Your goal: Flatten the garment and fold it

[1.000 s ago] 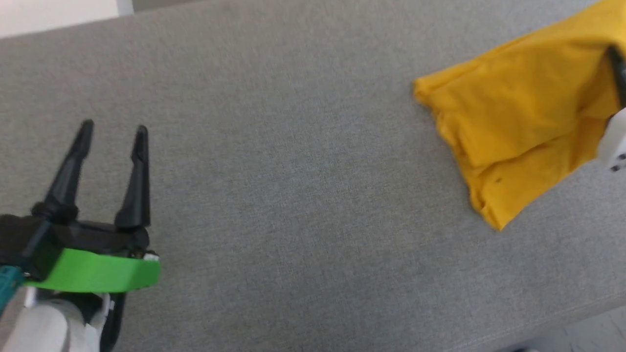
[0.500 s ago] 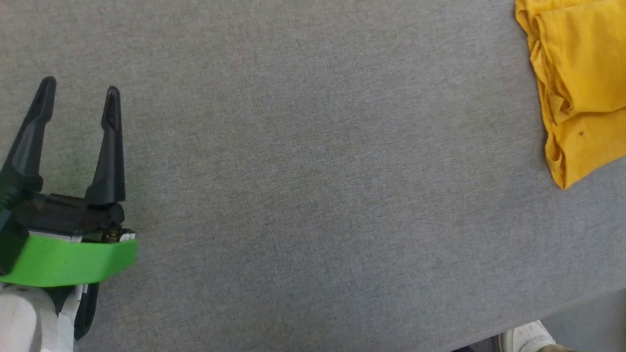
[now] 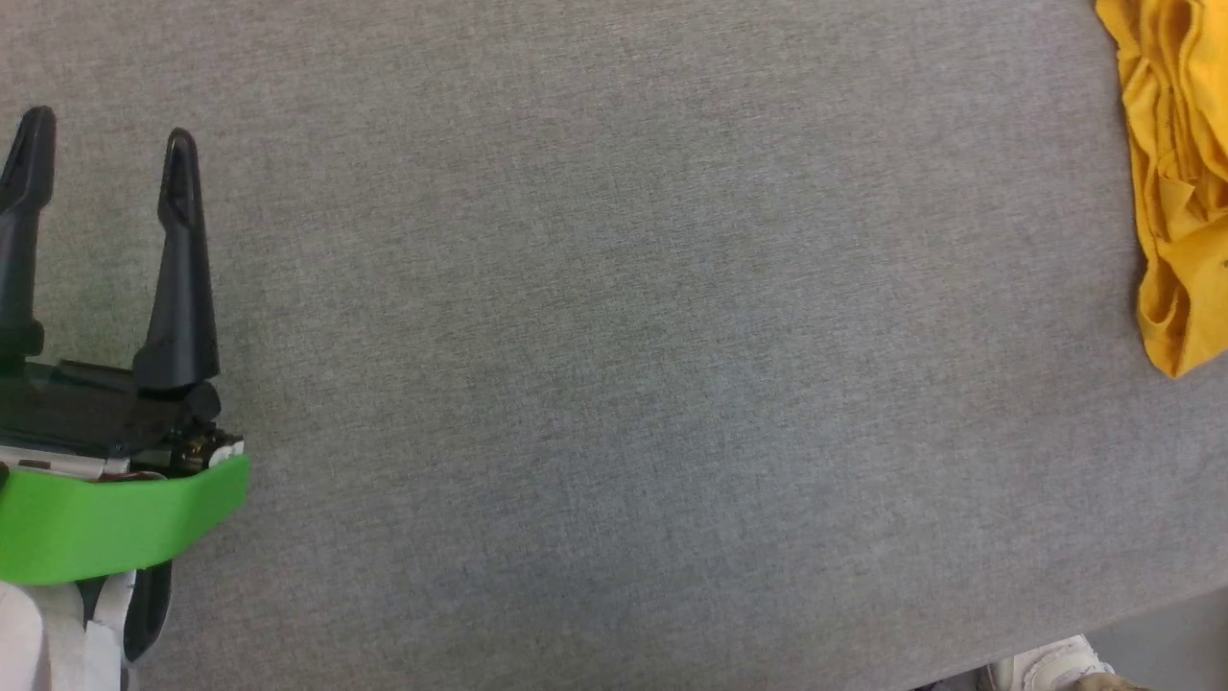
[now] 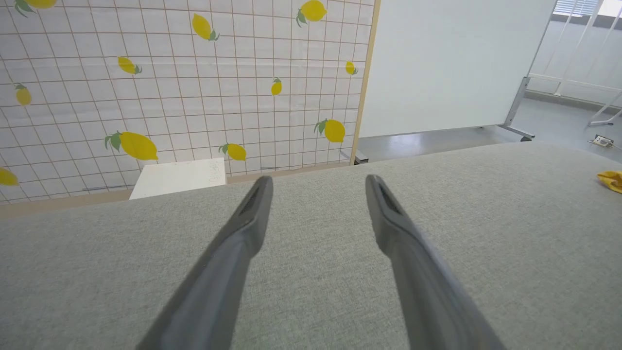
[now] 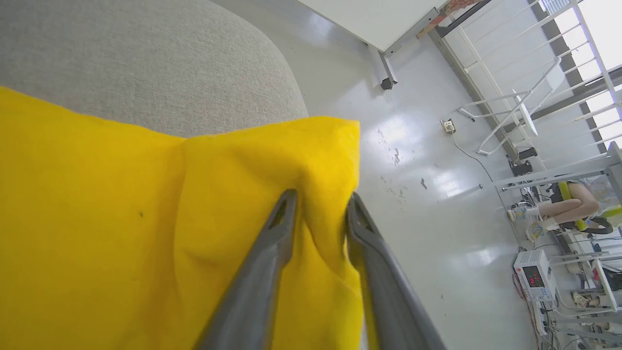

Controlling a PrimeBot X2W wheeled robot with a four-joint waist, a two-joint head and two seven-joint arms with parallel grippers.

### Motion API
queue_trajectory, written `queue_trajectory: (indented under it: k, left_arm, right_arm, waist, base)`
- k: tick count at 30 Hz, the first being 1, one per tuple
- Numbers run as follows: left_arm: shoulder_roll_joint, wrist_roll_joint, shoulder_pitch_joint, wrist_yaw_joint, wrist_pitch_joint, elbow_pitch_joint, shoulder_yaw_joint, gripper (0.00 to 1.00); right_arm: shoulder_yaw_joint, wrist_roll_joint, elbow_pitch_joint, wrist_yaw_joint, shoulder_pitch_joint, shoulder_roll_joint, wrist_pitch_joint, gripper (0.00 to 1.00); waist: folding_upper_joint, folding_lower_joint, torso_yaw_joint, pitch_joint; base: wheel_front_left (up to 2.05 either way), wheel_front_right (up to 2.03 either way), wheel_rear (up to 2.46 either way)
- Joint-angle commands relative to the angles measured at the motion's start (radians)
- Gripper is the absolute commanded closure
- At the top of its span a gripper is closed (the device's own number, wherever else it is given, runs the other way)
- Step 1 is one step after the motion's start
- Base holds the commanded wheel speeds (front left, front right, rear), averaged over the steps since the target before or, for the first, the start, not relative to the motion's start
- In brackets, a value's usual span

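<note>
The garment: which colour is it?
The garment is mustard yellow, best seen in the right wrist view.

1. The head view looks steeply down from high above the grey table (image 3: 614,384). The left gripper (image 3: 109,130) rises at 9 o'clock, and the frame edge cuts the mustard T-shirt (image 3: 1175,192) at 3 o'clock.
2. The left wrist view sits low over the table and faces along its own fingers. A lemon-print wall (image 4: 170,73) lies at 11 o'clock, a white panel (image 4: 452,58) at 1 o'clock and the T-shirt, small, at 3 o'clock.
3. The right wrist view is very close to the T-shirt and looks along the right gripper (image 5: 322,194) to the floor (image 5: 427,160) at 2 o'clock.
4. All three views share the table and T-shirt.
</note>
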Motion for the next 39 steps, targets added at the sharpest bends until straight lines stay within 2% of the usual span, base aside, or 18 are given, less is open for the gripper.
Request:
queue_trajectory:
  k: [1,13,21,27,36,39]
  left_arm:
    - [0.003,0.006,-0.022,0.006,-0.011,-0.002,0.004,0.00]
    - [-0.066,-0.029,0.004,0.010,-0.074,0.088,-0.027,0.00]
    - [-0.133,-0.047,0.072,0.018,-0.106,0.190,-0.055,0.00]
    - [-0.188,-0.054,0.134,0.030,-0.120,0.246,-0.058,0.00]
    - [-0.238,-0.052,0.236,0.043,-0.125,0.319,-0.045,0.00]
    - [-0.249,-0.052,0.251,0.039,-0.126,0.328,-0.048,0.00]
  right_arm:
    - [-0.004,-0.008,0.012,-0.002,-0.023,-0.003,-0.011,0.00]
    - [-0.004,-0.019,0.079,-0.002,-0.020,-0.027,-0.092,0.00]
    - [0.073,0.065,0.055,-0.002,0.070,0.023,-0.176,0.00]
    - [0.171,0.151,-0.045,-0.002,0.171,0.091,-0.221,0.00]
    - [0.243,0.166,-0.340,-0.002,0.408,0.288,-0.193,0.00]
    - [0.252,0.162,-0.404,-0.002,0.469,0.325,-0.192,0.00]
  waist:
    - [-0.0001,-0.0001,0.002,-0.001]
    - [-0.0001,-0.0001,0.042,-0.136]
    - [-0.0001,-0.0001,0.096,-0.305]
    - [-0.0001,-0.0001,0.144,-0.421]
    - [-0.0001,-0.0001,0.219,-0.556]
    - [-0.0001,-0.0001,0.238,-0.579]
  base:
    - [0.00,0.00,0.00]
    - [0.00,0.00,0.00]
    - [0.00,0.00,0.00]
    - [0.00,0.00,0.00]
    - [0.00,0.00,0.00]
    - [0.00,0.00,0.00]
